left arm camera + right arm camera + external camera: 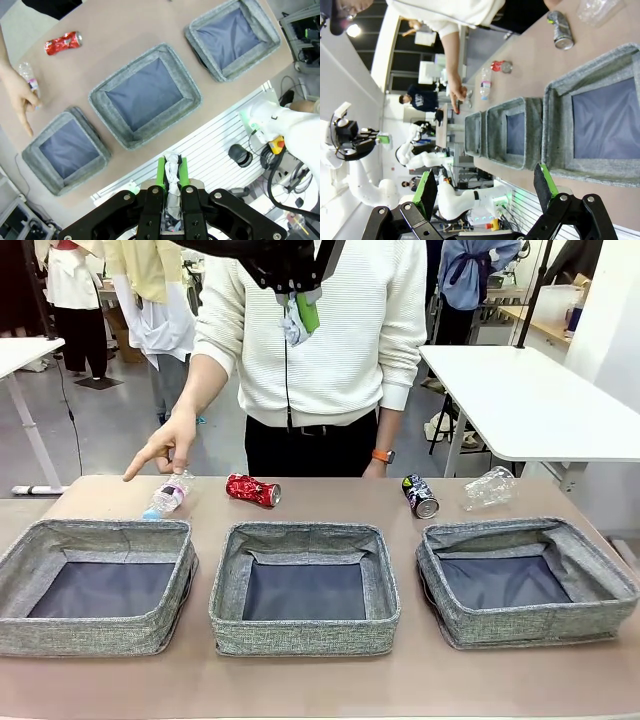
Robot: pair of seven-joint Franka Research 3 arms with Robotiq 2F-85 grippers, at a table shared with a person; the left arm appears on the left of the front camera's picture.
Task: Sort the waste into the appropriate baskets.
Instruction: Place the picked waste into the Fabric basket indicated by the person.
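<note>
Tissue wad (173,181) pinched in our left gripper (172,162), high over the table (125,40) | three baskets (192,95) well below | right gripper (485,187) spread wide, holding nothing | risk: dropped from up here, the light wad may drift past a rim, or towards the person's hand (22,95).

Room was bright, with even light from overhead and no hard shadows. The three baskets (228,585) threw only thin, soft shade on the bench (300,680); their floors read dark and the weave was sharp. White side table (530,400) was close to glare. Small glints showed on the red can (252,490).

Left wrist view was bent by the wide lens, basket sides bowed. Left tool (172,172) was black and underlit; the white tissue wad (172,161) in it showed its folds, not washed out.

Right wrist view: a lamp (354,31) flared. Right tool (486,187) was dark, and the edges of the view were stretched.
</note>
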